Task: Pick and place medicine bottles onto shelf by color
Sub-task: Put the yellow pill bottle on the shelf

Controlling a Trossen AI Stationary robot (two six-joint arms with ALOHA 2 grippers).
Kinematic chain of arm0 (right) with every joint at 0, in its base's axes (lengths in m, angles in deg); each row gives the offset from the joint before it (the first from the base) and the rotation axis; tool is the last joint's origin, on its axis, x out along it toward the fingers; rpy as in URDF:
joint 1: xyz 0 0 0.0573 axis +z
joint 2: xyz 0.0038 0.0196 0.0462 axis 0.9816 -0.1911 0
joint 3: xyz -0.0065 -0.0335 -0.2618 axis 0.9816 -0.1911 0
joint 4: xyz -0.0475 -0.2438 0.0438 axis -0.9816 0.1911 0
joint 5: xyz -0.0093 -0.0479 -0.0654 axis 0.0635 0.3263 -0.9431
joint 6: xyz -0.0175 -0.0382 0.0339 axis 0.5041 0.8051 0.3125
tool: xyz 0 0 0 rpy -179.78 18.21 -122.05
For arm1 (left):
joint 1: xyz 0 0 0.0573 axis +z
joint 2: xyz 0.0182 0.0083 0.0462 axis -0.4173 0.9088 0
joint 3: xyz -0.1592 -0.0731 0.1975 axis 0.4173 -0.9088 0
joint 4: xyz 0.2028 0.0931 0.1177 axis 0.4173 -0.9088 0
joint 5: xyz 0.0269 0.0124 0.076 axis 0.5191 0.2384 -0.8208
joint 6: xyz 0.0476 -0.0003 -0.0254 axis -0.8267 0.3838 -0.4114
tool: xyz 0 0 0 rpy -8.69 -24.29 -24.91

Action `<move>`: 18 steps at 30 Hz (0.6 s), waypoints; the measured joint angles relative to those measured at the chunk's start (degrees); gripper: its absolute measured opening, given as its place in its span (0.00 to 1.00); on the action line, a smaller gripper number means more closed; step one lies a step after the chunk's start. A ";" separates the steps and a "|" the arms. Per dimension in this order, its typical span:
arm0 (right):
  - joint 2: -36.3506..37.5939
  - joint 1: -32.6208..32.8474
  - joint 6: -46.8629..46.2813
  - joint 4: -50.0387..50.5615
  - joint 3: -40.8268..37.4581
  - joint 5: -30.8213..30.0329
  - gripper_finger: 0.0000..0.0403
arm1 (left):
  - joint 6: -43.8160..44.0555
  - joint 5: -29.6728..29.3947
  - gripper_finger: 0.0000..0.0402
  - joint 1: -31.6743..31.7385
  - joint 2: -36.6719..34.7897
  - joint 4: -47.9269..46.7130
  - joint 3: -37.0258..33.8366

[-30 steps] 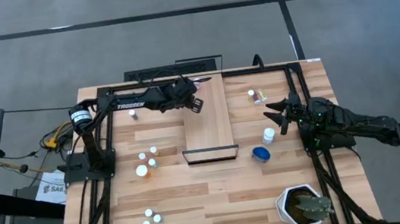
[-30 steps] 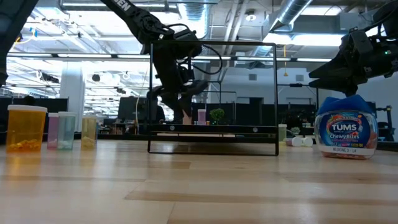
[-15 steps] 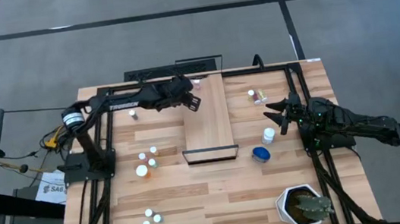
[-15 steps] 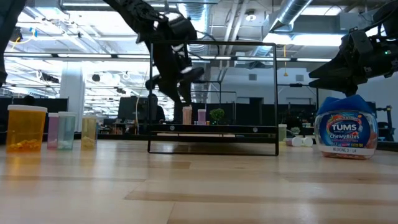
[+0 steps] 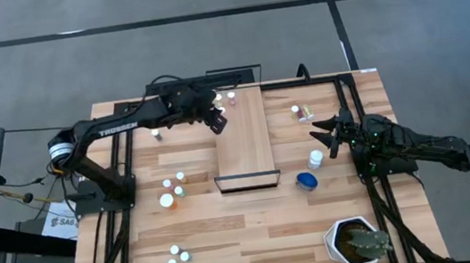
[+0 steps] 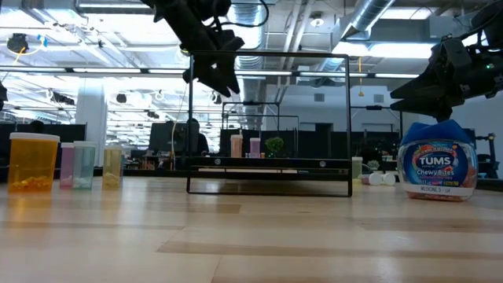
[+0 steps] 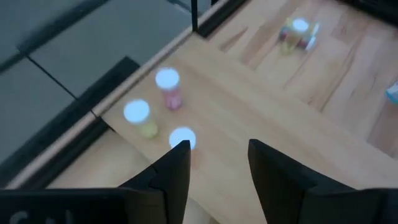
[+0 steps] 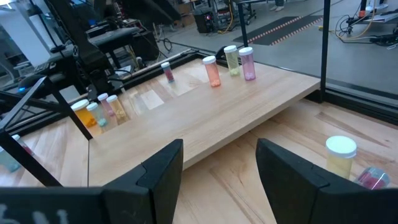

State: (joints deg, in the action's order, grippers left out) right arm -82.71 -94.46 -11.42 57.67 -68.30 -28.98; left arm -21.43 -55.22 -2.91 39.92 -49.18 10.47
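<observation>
The wide plank tabletop point(image 5: 257, 236) carries the long light-wood shelf with a dark rim point(image 5: 245, 144) at its middle. The left gripper point(image 5: 215, 120) hangs raised above the shelf's far left corner, its two dark fingers spread apart with nothing between them. The right gripper point(image 5: 326, 132) waits near the right frame, jaws apart and empty, beside a white-capped pale bottle point(image 5: 316, 158) and a bigger blue bottle point(image 5: 307, 180). Three small white-capped bottles, orange point(image 8: 212, 71), yellowish point(image 8: 231, 60) and pink point(image 8: 247, 63), stand upright at the shelf's far end. Other small bottles point(image 5: 170, 191) stand on the table left of the shelf.
</observation>
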 joint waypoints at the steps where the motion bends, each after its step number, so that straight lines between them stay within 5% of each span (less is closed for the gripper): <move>1: 0.00 0.00 0.01 0.00 -0.01 0.00 0.56 | -0.54 -0.05 0.37 0.00 -0.19 0.07 0.00; 18: -0.02 0.01 0.99 -0.15 -0.02 0.00 0.56 | -9.39 0.39 0.37 -0.02 -0.20 9.22 0.00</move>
State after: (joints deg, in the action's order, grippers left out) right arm -82.73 -94.45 -10.44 57.52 -68.32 -28.98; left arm -30.82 -54.83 -2.93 39.73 -39.96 10.47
